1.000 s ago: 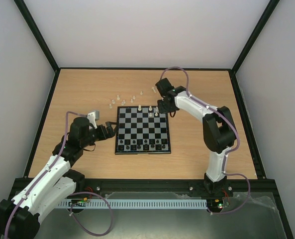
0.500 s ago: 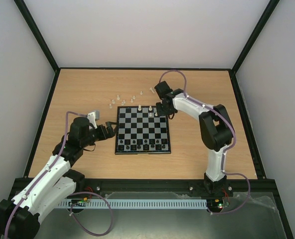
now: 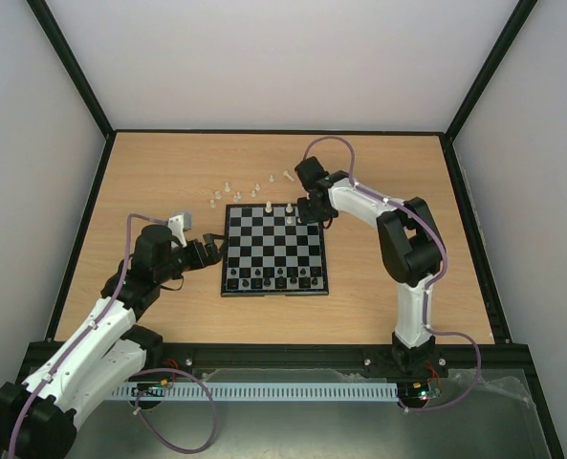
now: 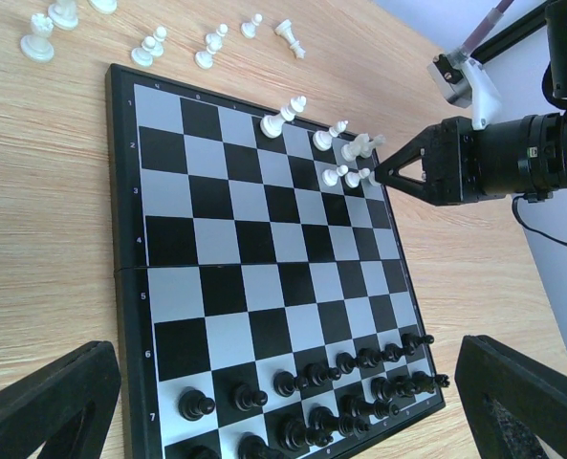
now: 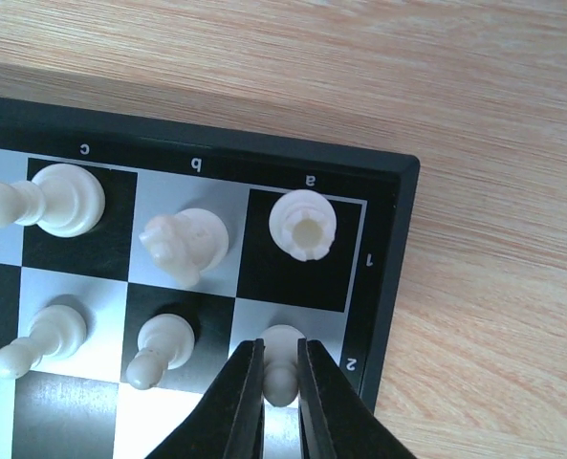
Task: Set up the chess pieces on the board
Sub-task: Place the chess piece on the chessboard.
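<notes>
The board (image 3: pixel 264 245) lies mid-table, black pieces (image 3: pixel 278 279) lined along its near edge. My right gripper (image 5: pixel 280 378) is shut on a white pawn (image 5: pixel 281 346) that stands on the corner-file square marked 2, at the board's far right corner (image 3: pixel 302 216). A white rook (image 5: pixel 304 224), knight (image 5: pixel 185 244), bishop (image 5: pixel 58 201) and two pawns (image 5: pixel 163 344) stand beside it. My left gripper (image 3: pixel 214 251) is open and empty, just left of the board, looking across it (image 4: pixel 288 411). The right gripper also shows in the left wrist view (image 4: pixel 390 172).
Several loose white pieces (image 3: pixel 240 189) lie on the wooden table behind the board's far left edge, also in the left wrist view (image 4: pixel 149 43). One white piece (image 3: pixel 288 175) lies near the right arm's wrist. Dark frame rails edge the table.
The right arm has shifted a little left and toward the front over the board's far right corner, with the pawn between its fingers. The left arm has not moved.
</notes>
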You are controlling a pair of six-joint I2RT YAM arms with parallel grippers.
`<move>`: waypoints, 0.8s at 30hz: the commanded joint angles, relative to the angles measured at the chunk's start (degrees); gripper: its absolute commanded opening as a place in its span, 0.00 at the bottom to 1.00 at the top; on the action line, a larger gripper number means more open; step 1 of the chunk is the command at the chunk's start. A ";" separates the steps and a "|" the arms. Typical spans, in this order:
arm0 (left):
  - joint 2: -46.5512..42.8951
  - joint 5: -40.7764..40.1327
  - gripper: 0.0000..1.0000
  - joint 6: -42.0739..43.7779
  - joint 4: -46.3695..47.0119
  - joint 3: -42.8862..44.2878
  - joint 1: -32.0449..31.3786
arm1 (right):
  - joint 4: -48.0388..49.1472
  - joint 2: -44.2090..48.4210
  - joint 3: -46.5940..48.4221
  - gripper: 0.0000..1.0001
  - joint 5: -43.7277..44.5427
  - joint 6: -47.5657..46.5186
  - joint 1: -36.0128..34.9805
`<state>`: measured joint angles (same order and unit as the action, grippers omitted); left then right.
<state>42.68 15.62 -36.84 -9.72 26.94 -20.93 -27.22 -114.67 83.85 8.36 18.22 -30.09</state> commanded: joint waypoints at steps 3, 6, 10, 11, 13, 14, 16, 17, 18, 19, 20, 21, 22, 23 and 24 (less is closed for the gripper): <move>0.08 0.06 0.99 0.19 0.76 0.04 0.27 | -1.37 -1.57 1.68 0.13 -0.34 -0.11 -0.15; 0.04 0.11 0.99 0.14 0.75 0.11 0.25 | -1.54 -0.64 1.25 0.14 -0.36 -0.11 -0.13; 0.24 0.16 0.99 0.27 0.62 0.42 0.27 | -2.22 1.13 0.72 0.14 0.07 0.08 -0.14; 0.23 0.13 0.99 0.31 0.47 0.44 0.23 | -2.13 1.89 0.43 0.15 0.08 0.19 -0.09; 0.29 -0.14 0.99 0.34 0.53 0.21 0.27 | -1.72 3.77 -0.91 0.17 -0.07 0.24 -0.15; 0.59 -0.07 0.99 0.29 0.88 0.10 0.30 | -1.63 4.82 -1.45 0.19 -0.01 0.24 -0.15; 1.85 0.32 0.99 0.34 1.45 0.28 0.27 | -1.68 6.65 -2.34 0.20 0.14 0.24 -0.10; 2.45 0.56 0.99 0.34 1.83 0.30 0.23 | -1.60 7.64 -2.82 0.20 0.17 0.24 -0.14; 2.69 0.71 0.99 0.21 2.18 0.30 0.27 | -1.48 8.51 -3.27 0.21 0.10 0.24 -0.13; 2.83 0.73 0.99 0.10 2.43 0.17 0.27 | -1.37 9.46 -3.74 0.21 0.08 0.26 -0.15; 2.85 0.73 0.99 0.04 2.62 0.10 0.25 | -1.22 10.26 -4.18 0.21 0.08 0.31 -0.15; 2.85 0.73 0.99 -0.03 2.65 0.12 0.27 | -1.17 10.87 -4.44 0.22 0.09 0.26 -0.08; 2.85 0.69 0.99 0.01 2.60 0.17 0.25 | -1.16 11.41 -4.64 0.22 0.16 0.24 -0.14; 2.85 0.65 0.99 0.01 2.54 0.17 0.23 | -1.16 11.68 -4.73 0.23 0.16 0.24 -0.10; 2.85 0.69 0.99 -0.06 2.51 0.17 0.27 | -1.24 11.86 -4.69 0.23 0.12 0.25 -0.14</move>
<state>45.52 15.66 -36.84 -9.23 26.94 -20.93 -27.05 -105.23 80.29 8.05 18.28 -30.06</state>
